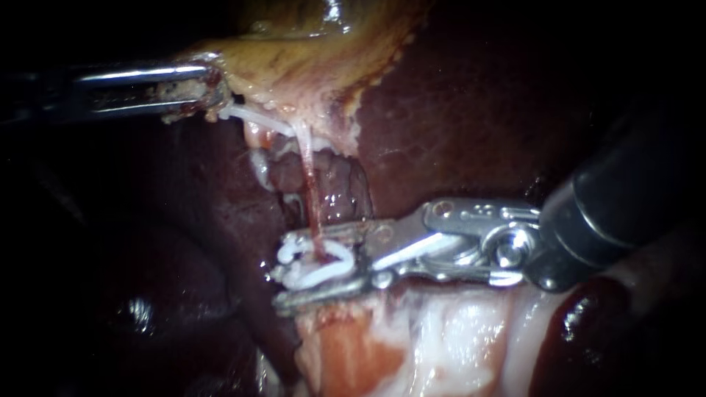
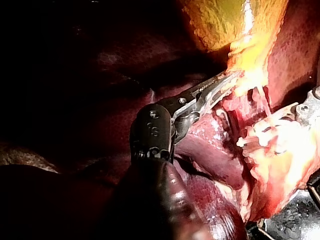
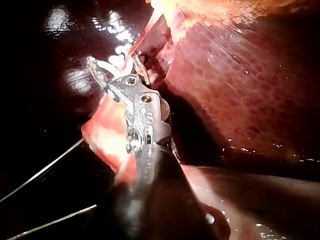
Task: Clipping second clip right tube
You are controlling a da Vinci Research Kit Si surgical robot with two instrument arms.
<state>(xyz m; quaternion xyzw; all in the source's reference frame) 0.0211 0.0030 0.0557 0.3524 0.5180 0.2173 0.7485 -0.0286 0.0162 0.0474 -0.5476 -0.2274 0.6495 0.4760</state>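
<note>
Our right end effector point(image 1: 285, 272), on the instrument that enters from the right, has its two jaws standing apart with a white clip point(image 1: 312, 279) cradled between them. As far as we can see, the clip touches both jaws, so we read them as clamped on the clip and not on tissue. A thin reddish tube point(image 1: 312, 198) runs down from the gallbladder point(image 1: 294, 51), across the dark liver point(image 1: 456, 125), and passes into the mouth of the clip between its two legs. Our left end effector point(image 1: 209, 92) is clamped on the pale edge of the gallbladder, and the tube looks taut under that pull.

We judge the step well advanced but not finished. The clip sits round the tube, yet a gap shows between its legs, so it is not yet squeezed flat and locked. What is left, as we see it, is to check that the tube lies fully inside the clip, close the jaws, then open them and draw the instrument away. We cannot make out a separate clip elsewhere on the tube; the white shapes between the jaws overlap too much to count.
</note>
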